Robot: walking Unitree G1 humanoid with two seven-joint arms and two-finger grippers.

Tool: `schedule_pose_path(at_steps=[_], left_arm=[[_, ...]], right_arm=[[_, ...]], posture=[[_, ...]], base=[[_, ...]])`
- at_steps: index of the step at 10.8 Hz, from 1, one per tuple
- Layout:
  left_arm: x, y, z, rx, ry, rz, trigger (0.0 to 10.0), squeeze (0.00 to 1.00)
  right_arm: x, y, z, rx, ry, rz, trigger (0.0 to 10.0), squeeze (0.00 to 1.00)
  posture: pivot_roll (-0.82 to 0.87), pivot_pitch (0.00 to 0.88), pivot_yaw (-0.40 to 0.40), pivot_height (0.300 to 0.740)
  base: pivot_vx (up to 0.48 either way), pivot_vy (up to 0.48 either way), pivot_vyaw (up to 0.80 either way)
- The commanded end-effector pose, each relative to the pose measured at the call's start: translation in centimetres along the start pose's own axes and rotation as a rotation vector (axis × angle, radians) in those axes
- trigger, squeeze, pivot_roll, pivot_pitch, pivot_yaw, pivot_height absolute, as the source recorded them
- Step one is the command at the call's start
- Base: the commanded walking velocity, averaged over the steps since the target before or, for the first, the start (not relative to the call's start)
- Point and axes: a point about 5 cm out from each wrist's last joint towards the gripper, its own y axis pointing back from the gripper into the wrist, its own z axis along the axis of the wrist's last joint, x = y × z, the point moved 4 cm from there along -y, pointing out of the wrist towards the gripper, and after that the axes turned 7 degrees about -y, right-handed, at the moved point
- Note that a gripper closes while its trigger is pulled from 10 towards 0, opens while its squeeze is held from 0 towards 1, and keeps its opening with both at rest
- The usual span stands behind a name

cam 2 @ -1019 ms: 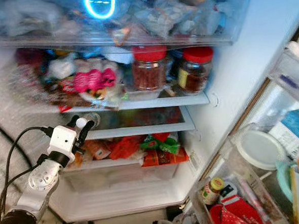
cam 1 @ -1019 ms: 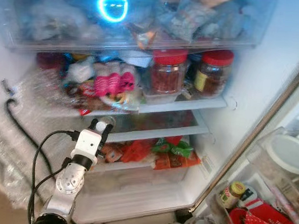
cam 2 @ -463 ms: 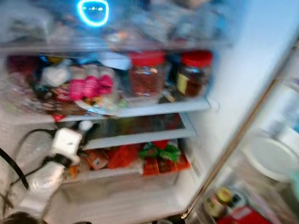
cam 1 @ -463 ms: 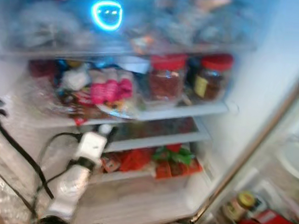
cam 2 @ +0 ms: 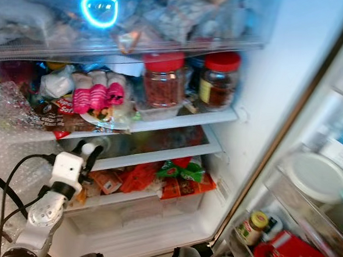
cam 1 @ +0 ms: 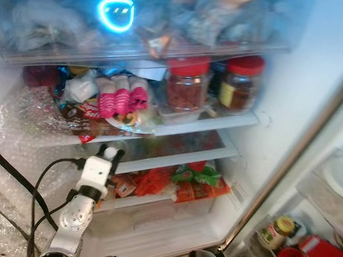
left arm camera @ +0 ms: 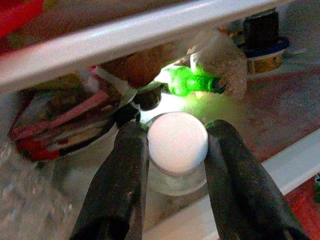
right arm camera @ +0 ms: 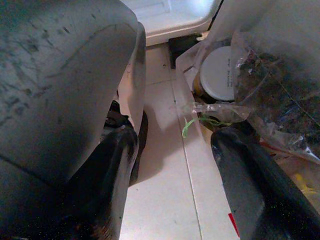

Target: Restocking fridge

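Observation:
My left gripper (cam 1: 110, 153) is raised to the front edge of the fridge's middle glass shelf (cam 1: 175, 158). It is shut on a small clear bottle with a white cap (left arm camera: 177, 142), one black finger on each side of the cap. The bottle (cam 1: 110, 152) sits just over the shelf's lip, low on the shelf's left side. My right gripper (right arm camera: 172, 145) hangs open over the tiled floor beside my own body, with nothing between its fingers.
Two red-lidded jars (cam 1: 187, 83) and pink-and-white packets (cam 1: 120, 96) crowd the shelf above. Red and green packets (cam 1: 180, 181) lie on the shelf below. Bubble wrap (cam 1: 19, 142) lines the left wall. The open door's racks (cam 1: 325, 190) stand at the right. A green-lit item (left arm camera: 187, 80) lies deeper on the middle shelf.
The camera has swung, blurring the view, then settled. My left gripper stays at the middle shelf's edge, still holding the white-capped bottle.

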Motion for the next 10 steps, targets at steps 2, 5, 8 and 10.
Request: schedule_pose_path(at_steps=[2,5,8,10], left_arm=[[0.2,1.2,-3.0,0.136,0.094,0.020,10.0,0.00],[0.4,1.7,-4.6,0.214,0.162,0.051,10.0,0.00],[-0.1,1.4,-5.4,0.273,0.176,0.005,10.0,0.00],[-0.7,0.7,-5.6,0.300,0.198,-0.041,10.0,0.00]], right_arm=[[0.8,-0.1,-0.5,0.015,0.001,0.032,10.0,0.00],[0.8,-0.1,-0.5,0.017,0.006,0.031,10.0,0.00],[0.8,-0.1,-0.5,0.017,0.008,0.031,10.0,0.00],[0.8,-0.1,-0.5,0.017,0.011,0.032,10.0,0.00]], posture=[[-0.16,0.000,-0.018,0.619],[-0.16,0.000,-0.020,0.619],[-0.16,0.000,-0.017,0.619],[-0.16,0.000,-0.015,0.619]], base=[[0.000,0.000,0.00],[0.000,0.000,0.00],[0.000,0.000,0.00],[0.000,0.000,0.00]])
